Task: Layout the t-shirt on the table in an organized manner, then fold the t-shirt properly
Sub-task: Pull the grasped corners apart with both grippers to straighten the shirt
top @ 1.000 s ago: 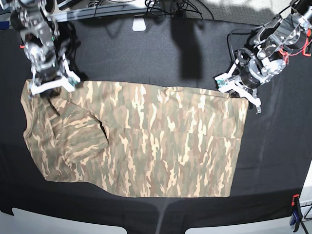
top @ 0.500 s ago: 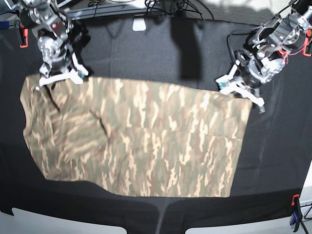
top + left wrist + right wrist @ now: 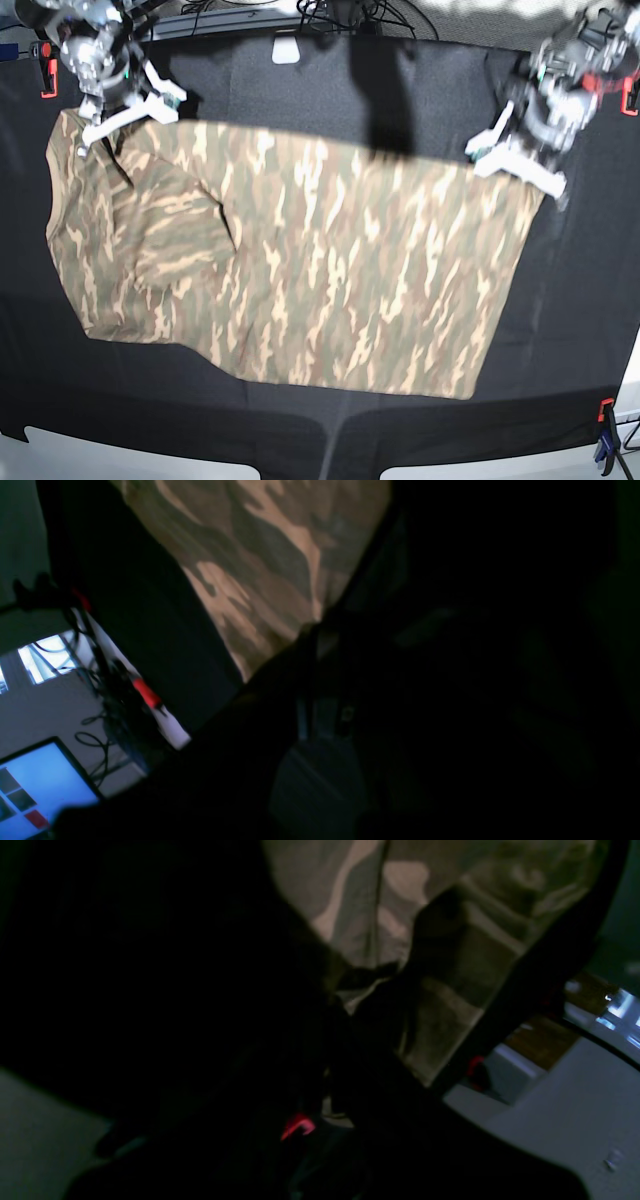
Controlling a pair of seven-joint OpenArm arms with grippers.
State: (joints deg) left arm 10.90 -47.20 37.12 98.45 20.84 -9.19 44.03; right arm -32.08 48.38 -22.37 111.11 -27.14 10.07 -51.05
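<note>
The camouflage t-shirt (image 3: 300,260) is spread over the black table (image 3: 420,90), its far edge raised and blurred with motion. My right gripper (image 3: 125,110), at the base view's upper left, is shut on the shirt's far left corner. My left gripper (image 3: 515,160), at the upper right, is shut on the far right corner. In the left wrist view camouflage cloth (image 3: 260,555) runs down into the dark closed jaws. The right wrist view shows bunched cloth (image 3: 450,915) pinched between dark fingers. A folded sleeve (image 3: 180,235) lies on the shirt's left part.
A red clamp (image 3: 46,78) grips the table's far left edge and another clamp (image 3: 605,440) sits at the near right corner. A white block (image 3: 286,48) and cables (image 3: 340,15) lie along the far edge. A lit screen (image 3: 40,785) shows beyond the table.
The right gripper has shut on the shirt's corner. Both grippers have moved toward the far edge, pulling the shirt's far hem up and back; the cloth now reaches further up the table.
</note>
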